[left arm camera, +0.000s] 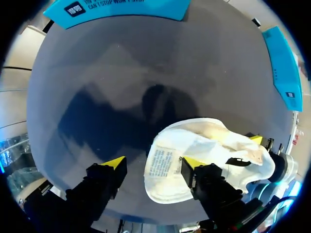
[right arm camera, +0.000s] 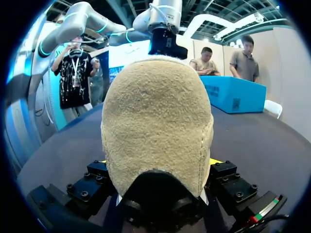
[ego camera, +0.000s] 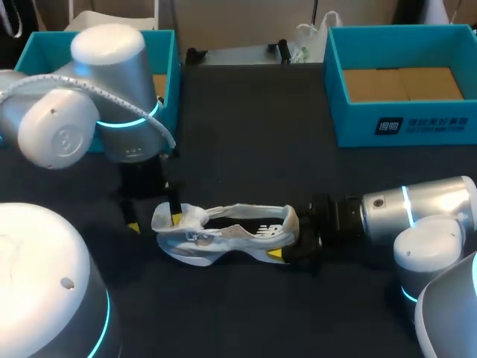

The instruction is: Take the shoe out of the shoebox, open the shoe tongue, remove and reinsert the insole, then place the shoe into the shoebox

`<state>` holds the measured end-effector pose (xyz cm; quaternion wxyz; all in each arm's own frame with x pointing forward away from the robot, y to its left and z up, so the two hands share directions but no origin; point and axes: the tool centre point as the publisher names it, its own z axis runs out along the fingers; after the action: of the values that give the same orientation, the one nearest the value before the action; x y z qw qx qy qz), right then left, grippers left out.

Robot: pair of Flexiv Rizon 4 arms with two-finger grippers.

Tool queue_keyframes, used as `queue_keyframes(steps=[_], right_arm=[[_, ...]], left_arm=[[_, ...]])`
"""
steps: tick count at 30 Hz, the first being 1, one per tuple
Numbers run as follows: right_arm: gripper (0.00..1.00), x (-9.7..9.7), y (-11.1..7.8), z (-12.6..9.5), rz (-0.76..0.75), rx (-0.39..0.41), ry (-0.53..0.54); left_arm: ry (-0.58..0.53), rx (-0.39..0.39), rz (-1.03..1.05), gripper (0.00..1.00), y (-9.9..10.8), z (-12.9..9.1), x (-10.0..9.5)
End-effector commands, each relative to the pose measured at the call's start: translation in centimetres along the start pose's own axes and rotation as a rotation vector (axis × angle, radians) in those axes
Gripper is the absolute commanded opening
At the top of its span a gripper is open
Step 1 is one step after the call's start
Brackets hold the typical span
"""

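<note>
One shoe (ego camera: 223,233): on the counter (ego camera: 246,142).
Right tool (right arm camera: 156,160): grasping the heel (right arm camera: 155,107).
Left tool (left arm camera: 154,162): released, just beside the tongue (left arm camera: 163,187).

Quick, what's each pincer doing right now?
Left pincer: open, one finger against the shoe.
Right pincer: closed on the shoe's heel.

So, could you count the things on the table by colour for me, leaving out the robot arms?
White: 1, the shoe
Blue: 2, the left box and the right box
Total: 3
</note>
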<state>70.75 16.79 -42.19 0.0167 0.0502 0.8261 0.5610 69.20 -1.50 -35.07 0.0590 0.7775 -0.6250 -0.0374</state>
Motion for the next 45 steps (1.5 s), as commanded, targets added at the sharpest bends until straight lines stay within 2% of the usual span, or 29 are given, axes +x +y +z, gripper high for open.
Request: queue_keyframes(steps=[1,9,16,17,18,20,21,23,27,30,31,32,37,40,45], right_arm=[[0.0,0.0,0.1,0.0,0.0,0.004,-0.001],[0.0,0.0,0.1,0.0,0.0,0.004,-0.001],[0.0,0.0,0.1,0.0,0.0,0.004,-0.001],[0.0,0.0,0.1,0.0,0.0,0.004,-0.001],[0.0,0.0,0.1,0.0,0.0,0.004,-0.001],[0.0,0.0,0.1,0.0,0.0,0.004,-0.001],[0.0,0.0,0.1,0.0,0.0,0.004,-0.001],[0.0,0.0,0.1,0.0,0.0,0.004,-0.001],[0.0,0.0,0.1,0.0,0.0,0.004,-0.001],[0.0,0.0,0.1,0.0,0.0,0.004,-0.001],[0.0,0.0,0.1,0.0,0.0,0.004,-0.001],[0.0,0.0,0.1,0.0,0.0,0.004,-0.001],[0.0,0.0,0.1,0.0,0.0,0.004,-0.001],[0.0,0.0,0.1,0.0,0.0,0.004,-0.001],[0.0,0.0,0.1,0.0,0.0,0.004,-0.001]], left_arm=[[0.09,0.051,0.024,0.82,1.5,-3.1,-1.2],[0.138,0.12,0.115,0.84,1.7,-8.6,0.6],[0.123,0.138,0.281,0.85,2.3,-11.8,3.4],[0.119,0.134,0.325,0.83,2.7,-12.2,3.8],[0.118,0.131,0.362,0.75,2.9,-12.5,4.2],[0.109,0.135,0.426,0.54,3.4,-13.1,5.1],[0.106,0.14,0.447,0.48,3.5,-13.4,5.6],[0.099,0.139,0.507,0.42,3.7,-13.9,6.5],[0.087,0.136,0.652,0.39,4.0,-14.5,8.0],[0.072,0.131,0.765,0.27,4.4,-14.9,9.0],[0.069,0.124,0.803,0.16,4.5,-15.1,9.4],[0.063,0.122,0.84,0.0,4.7,-15.3,9.7],[0.046,0.087,1.043,0.0,5.0,-15.9,11.5],[0.08,-0.058,1.16,0.0,4.5,-16.7,13.2],[0.08,-0.058,1.16,0.0,4.5,-16.7,13.2]])
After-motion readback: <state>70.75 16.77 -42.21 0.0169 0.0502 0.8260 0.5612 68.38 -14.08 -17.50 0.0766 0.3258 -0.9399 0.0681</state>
